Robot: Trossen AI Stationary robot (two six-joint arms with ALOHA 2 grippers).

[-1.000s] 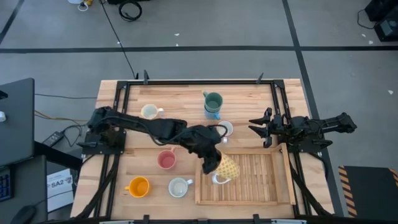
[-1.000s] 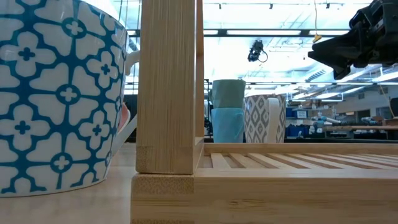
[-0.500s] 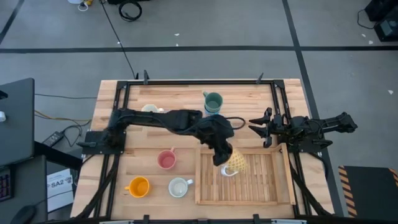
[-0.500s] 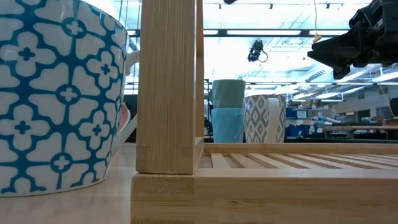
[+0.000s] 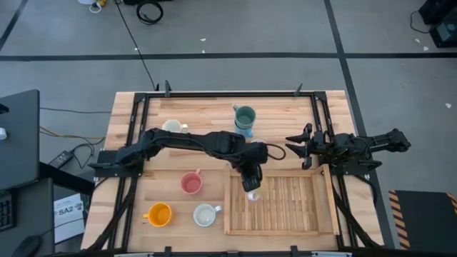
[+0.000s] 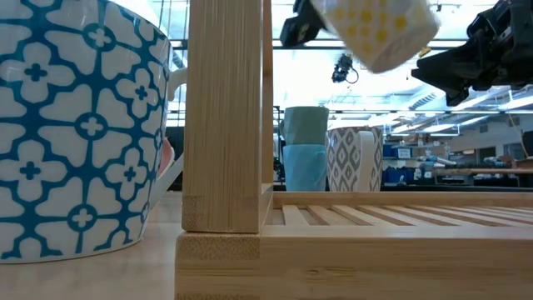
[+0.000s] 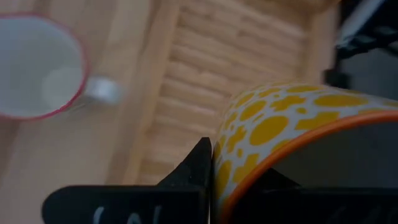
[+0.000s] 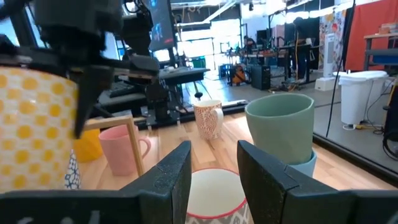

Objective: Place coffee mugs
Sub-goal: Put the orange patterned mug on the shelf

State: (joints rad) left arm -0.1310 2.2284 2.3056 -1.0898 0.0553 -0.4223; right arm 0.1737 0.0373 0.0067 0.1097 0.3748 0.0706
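Mug over the rack, nothing set down yet.

My left claw (image 5: pixel 251 180) is clamped on the yellow-spotted mug (image 6: pixel 376 29), held in the air above the far-left corner of the wooden rack (image 5: pixel 285 225), which I judge empty. My right claw (image 5: pixel 298 148) waits, fingers apart, at the table's right edge. The pink mug (image 5: pixel 191 183), orange mug (image 5: pixel 158 213), white mug (image 5: pixel 206 214) and green mug (image 5: pixel 244 116) remain outside; nothing blocks the slats.

We see the tray (image 5: pixel 285 214) at the table's (image 5: pixel 214 107) front right, three mugs (image 5: pixel 191 183) left of it, stacked mugs (image 5: pixel 244 118) behind it.
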